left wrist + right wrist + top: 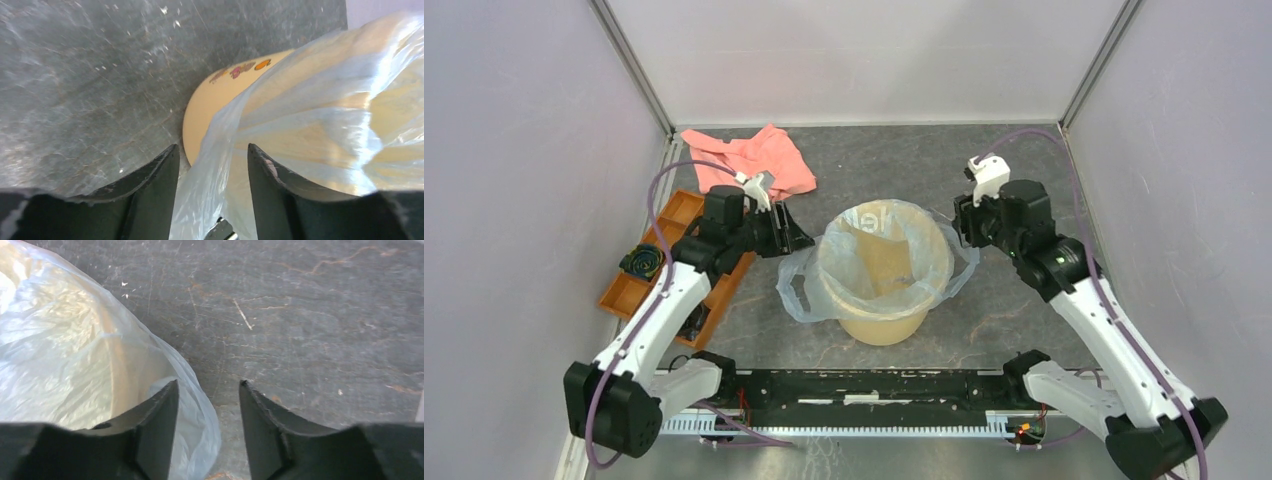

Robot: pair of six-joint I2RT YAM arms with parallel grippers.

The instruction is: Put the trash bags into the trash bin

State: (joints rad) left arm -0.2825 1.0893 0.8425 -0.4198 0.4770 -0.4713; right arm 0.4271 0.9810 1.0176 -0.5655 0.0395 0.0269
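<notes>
On the table [1024, 170], the bag [799, 292] lines the bin [889, 328], its mouth folded over the rim to hold it as a liner, while the left gripper [784, 232] and right gripper [964, 222] flank it with jaws parted, loose film between the left pair, neither clamping anything.

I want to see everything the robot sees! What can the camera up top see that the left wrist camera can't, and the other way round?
Only the top view: the pink cloth, the orange tray, and the whole left arm and right arm. Only the left wrist view: orange and pink lettering on the bin outer wall, and trash bag film lying between the open left jaws. Both: the trash bag draped over the yellow bin's rim, on the grey table.
</notes>
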